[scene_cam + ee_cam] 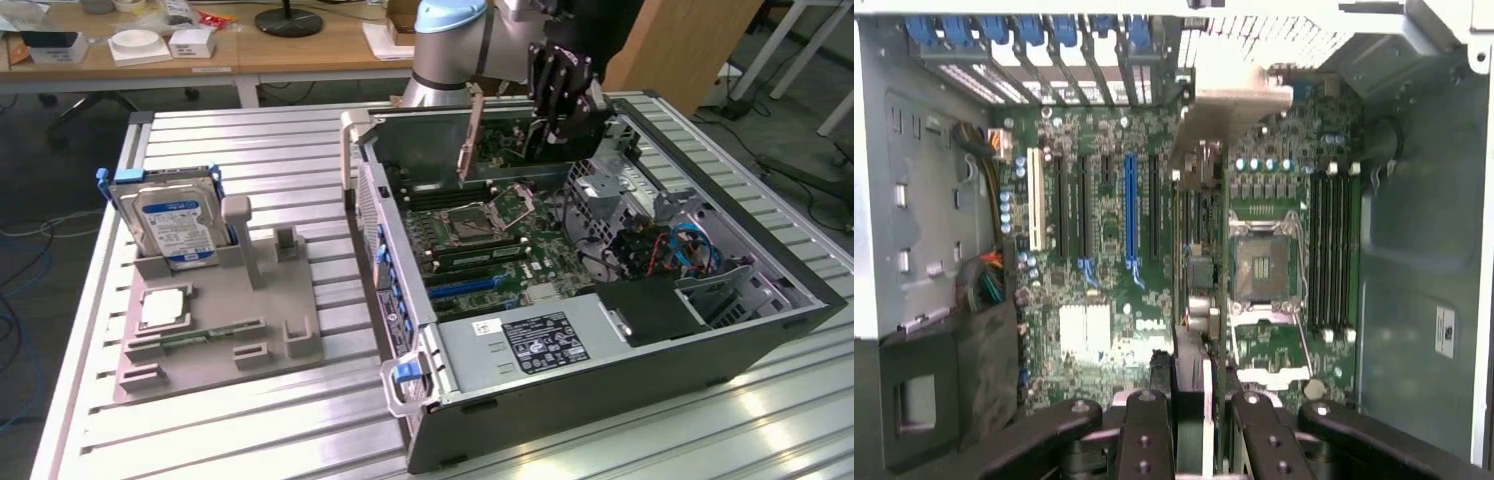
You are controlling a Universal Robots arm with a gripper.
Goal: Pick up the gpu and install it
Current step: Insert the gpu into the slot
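Observation:
My gripper (566,128) hangs over the open computer case (747,345), letting go of the gpu (503,132). The card stands upright on its edge above the motherboard (501,235). Its metal bracket (470,130) points toward the case's rear wall. In the wrist view I see the gpu (1197,300) edge-on, running from between the black fingers (1146,430) out to the pale bracket (1239,100). It stands over the black expansion slots just beside the long blue slot (1131,210), near the processor socket (1262,265). Whether the card touches a slot is not discernible.
On the exterior view's left, a grey holder tray (267,300) carries a silver hard drive (170,225), a processor chip (160,308) and a memory stick (203,333). The power supply (534,342) and drive cage with cables (667,250) fill the case's near end. The slatted metal table (240,440) lies around.

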